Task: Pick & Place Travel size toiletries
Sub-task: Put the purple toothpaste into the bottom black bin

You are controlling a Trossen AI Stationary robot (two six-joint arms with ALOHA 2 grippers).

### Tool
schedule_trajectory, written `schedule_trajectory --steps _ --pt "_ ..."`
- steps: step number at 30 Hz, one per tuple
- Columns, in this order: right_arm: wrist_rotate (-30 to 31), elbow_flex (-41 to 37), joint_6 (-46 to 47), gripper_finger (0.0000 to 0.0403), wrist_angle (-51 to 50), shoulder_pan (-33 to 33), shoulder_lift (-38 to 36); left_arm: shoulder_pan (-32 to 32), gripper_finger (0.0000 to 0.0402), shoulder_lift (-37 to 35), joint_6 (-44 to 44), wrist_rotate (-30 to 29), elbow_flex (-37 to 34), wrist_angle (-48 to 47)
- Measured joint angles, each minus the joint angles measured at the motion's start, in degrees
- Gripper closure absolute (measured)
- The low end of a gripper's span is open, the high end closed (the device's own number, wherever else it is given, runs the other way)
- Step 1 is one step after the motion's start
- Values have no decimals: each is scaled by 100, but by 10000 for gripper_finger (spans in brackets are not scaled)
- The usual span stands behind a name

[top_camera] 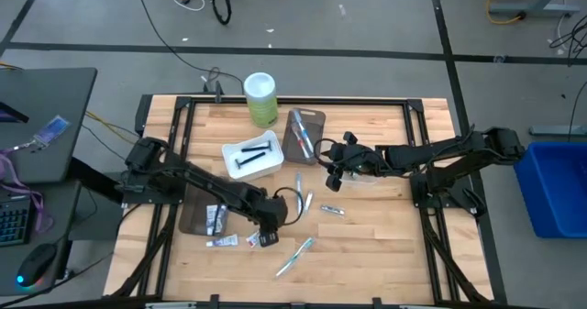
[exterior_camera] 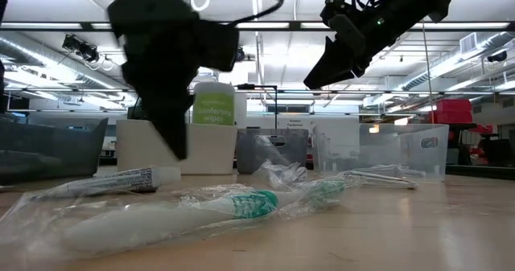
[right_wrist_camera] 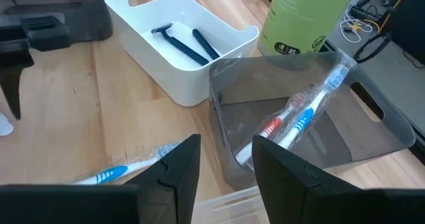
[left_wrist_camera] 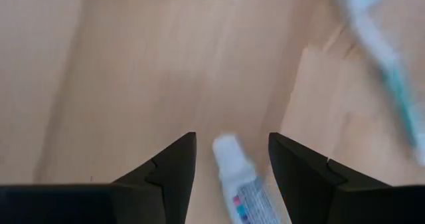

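My left claw point(left_wrist_camera: 231, 159) is spread astride a mini tube point(left_wrist_camera: 240, 184) on the table point(left_wrist_camera: 119, 84). Light, slippery, squashy: I pinch mid-body.

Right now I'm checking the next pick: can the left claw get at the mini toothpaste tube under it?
Probably yes. The left claw is open just above the table with the mini toothpaste tube lying between its fingers, and nothing covers the tube. The nearest wrapped toothbrush lies off to one side.

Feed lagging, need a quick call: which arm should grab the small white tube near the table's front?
Left. Its open pincer already straddles the small white tube with coloured print; the right pincer hangs open by the smoky grey tray.
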Motion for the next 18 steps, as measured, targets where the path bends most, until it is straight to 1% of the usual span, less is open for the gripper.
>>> schedule_trajectory --steps 5,10,18 --pt "-11 0 0 257 2 -1 0 -119 205 192 -402 -103 14 -52" --pt "-252 0 2 259 19 0 0 -163 205 172 -720 -390 -34 -181" --pt "-300 0 0 258 14 0 0 -212 205 357 -859 -255 -163 -80"
